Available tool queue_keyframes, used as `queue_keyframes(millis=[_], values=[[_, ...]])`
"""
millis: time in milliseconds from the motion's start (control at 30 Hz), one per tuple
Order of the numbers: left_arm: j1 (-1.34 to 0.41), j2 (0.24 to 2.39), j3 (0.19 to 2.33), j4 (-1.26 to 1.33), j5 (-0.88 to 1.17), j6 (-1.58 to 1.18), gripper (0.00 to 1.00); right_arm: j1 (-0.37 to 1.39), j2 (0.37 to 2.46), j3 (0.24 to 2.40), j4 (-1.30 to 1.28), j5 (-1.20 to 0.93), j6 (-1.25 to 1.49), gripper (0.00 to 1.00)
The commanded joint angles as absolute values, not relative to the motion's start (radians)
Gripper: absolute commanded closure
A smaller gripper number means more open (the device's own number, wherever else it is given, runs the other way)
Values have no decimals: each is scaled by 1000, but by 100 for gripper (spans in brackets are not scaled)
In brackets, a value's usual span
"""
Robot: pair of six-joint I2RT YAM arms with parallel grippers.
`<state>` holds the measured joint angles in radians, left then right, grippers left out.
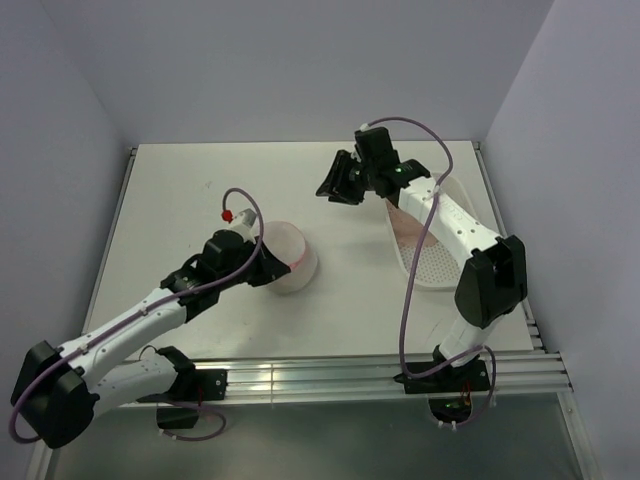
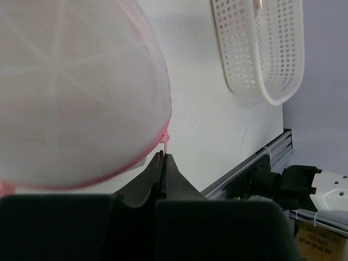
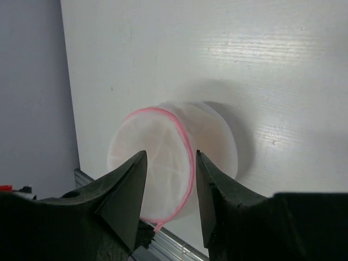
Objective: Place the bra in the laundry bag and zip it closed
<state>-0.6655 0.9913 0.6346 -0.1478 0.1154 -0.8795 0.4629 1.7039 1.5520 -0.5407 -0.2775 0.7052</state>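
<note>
Left wrist view: my left claw (image 2: 164, 157) is pinched tight on the small pink zipper pull (image 2: 166, 142) at the rim of the round translucent white mesh laundry bag (image 2: 76, 92). The bag sits on the white table (image 1: 200, 190), just off my left fingertips. My right claw (image 3: 170, 155) hangs high above it, jaws partly apart, nothing between them.

Risks:
- Nothing braces the bag. If I tug the pull, the light pouch will likely slide or roll with me instead of the zip running.
- The tab is thin, pinched at my very tips, and could slip out.
- Fabric could snag the teeth if any sits near the rim.

Hard to make out:
- The peach-tan bra (image 3: 217, 138) is only a warm tint through the mesh side wall. Probably inside, no shape readable.
- How far the zip is closed: cannot tell, far rim hidden.
- The white perforated plastic basket (image 2: 261, 54) is cut off at the frame edge, and my right arm covers most of it from above. Pale pink fabric (image 1: 408, 225) shows inside, blurry.
</note>
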Motion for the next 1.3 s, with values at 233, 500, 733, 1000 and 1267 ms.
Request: queue_keyframes(millis=[233,500,733,1000,1267], values=[[-735,1137,715,48,149,-897,100,514,1306,1089,-365,-299,863,52],[-747,1144,724,43,146,-891,100,624,1288,924,-193,-284,1001,50],[-750,1129,726,18,133,-888,100,658,1394,934,-88,-305,1054,50],[-752,1115,719,5,126,-888,100,672,1454,939,-43,-327,1086,51],[-750,1071,698,-63,103,-887,100,667,1474,956,-46,-324,1088,100]])
